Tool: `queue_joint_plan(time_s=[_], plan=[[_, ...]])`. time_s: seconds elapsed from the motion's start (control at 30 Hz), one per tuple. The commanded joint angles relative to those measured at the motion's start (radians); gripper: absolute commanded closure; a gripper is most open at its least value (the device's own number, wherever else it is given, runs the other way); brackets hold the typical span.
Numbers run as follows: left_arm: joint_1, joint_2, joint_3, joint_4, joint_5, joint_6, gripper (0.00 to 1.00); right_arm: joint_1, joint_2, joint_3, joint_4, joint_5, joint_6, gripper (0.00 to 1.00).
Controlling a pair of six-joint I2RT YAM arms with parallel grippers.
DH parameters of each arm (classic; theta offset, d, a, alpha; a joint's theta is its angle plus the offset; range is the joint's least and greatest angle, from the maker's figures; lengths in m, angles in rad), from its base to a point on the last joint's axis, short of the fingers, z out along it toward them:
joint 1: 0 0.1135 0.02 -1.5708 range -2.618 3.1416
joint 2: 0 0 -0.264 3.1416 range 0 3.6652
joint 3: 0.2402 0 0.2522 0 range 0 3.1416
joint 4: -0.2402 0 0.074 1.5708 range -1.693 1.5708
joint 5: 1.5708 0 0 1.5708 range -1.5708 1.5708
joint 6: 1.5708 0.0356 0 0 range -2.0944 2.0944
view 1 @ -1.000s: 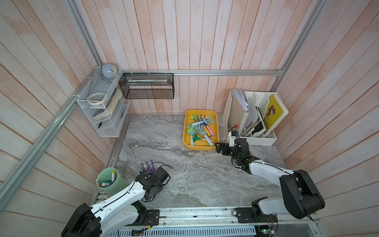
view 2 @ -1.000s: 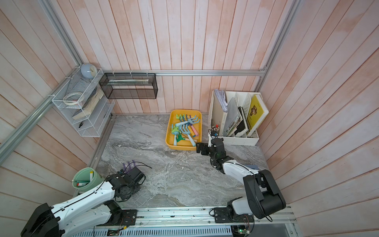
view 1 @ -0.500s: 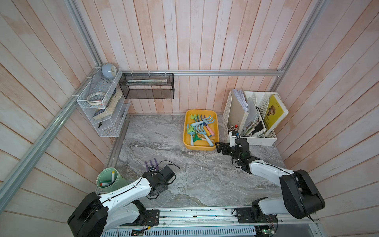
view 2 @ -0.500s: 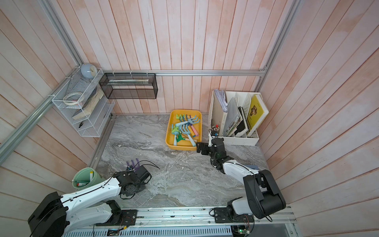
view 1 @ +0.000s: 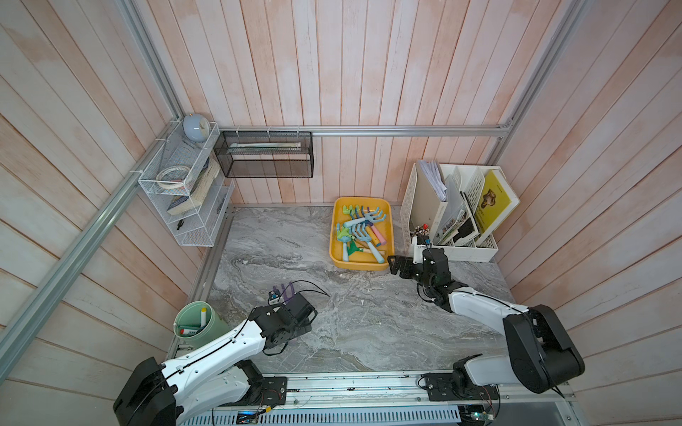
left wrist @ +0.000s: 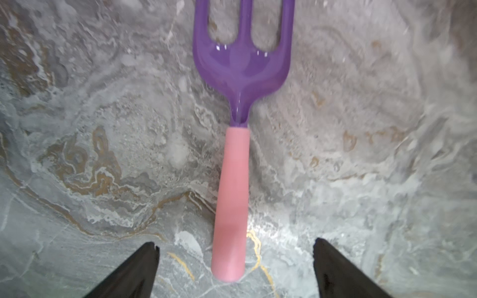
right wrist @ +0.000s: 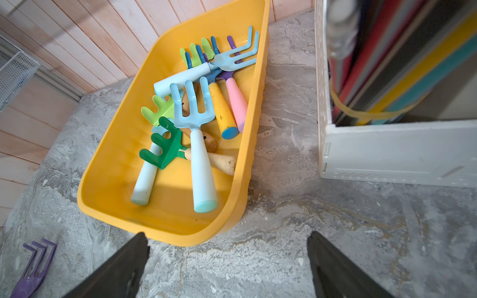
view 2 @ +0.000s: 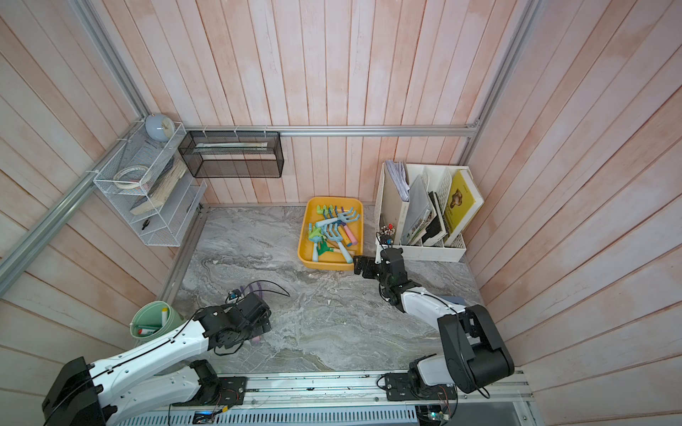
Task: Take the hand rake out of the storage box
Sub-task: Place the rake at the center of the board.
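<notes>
The left gripper (left wrist: pixel 235 243) stands wide open, low over the marble tabletop (left wrist: pixel 103 134), and holds nothing: its two black fingertips (left wrist: pixel 151 254) sit on either side of the purple hand rake (left wrist: pixel 237 144), each clear of it with bare stone showing between. The rake lies flat on the table, its pink handle running between the jaws and its purple three-tined head pointing away from the gripper. In both top views only the purple tines (view 1: pixel 283 288) (view 2: pixel 259 287) show past the wrist of the left arm, out on the open table near the robot's left side and well apart from the storage box (view 1: pixel 334 236). The right gripper (right wrist: pixel 228 237) is also spread fully open and empty, hovering just beside the near corner of the yellow-orange storage box (right wrist: pixel 108 144), its fingertips (right wrist: pixel 140 243) apart from the rim. In a top view the right gripper (view 1: pixel 398 264) sits between that corner and the white file organizer (view 1: pixel 457 249). Inside the box lie the other rakes (right wrist: pixel 198 144), heaped and crossing one another: light blue heads on pale handles, a dark green one on a wooden handle, light green tines, and yellow and pink handles against the wall nearest the organizer. The box rests on the table close to the wooden back wall, just beside the organizer but not touching it. From the right wrist view the purple tines (right wrist: pixel 33 265) show far off on the stone. A pale green cup (view 1: pixel 195 324) stands at the table's left edge, near the left arm.
</notes>
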Motion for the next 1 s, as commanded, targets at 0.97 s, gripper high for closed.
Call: queue_joint_plan(time_s=[0.97], plan=[[-0.039, 0.324, 0.224, -0.292, -0.038, 0.053, 0.00, -0.007, 0.002, -0.022, 0.039, -0.021, 0.012, 0.02]])
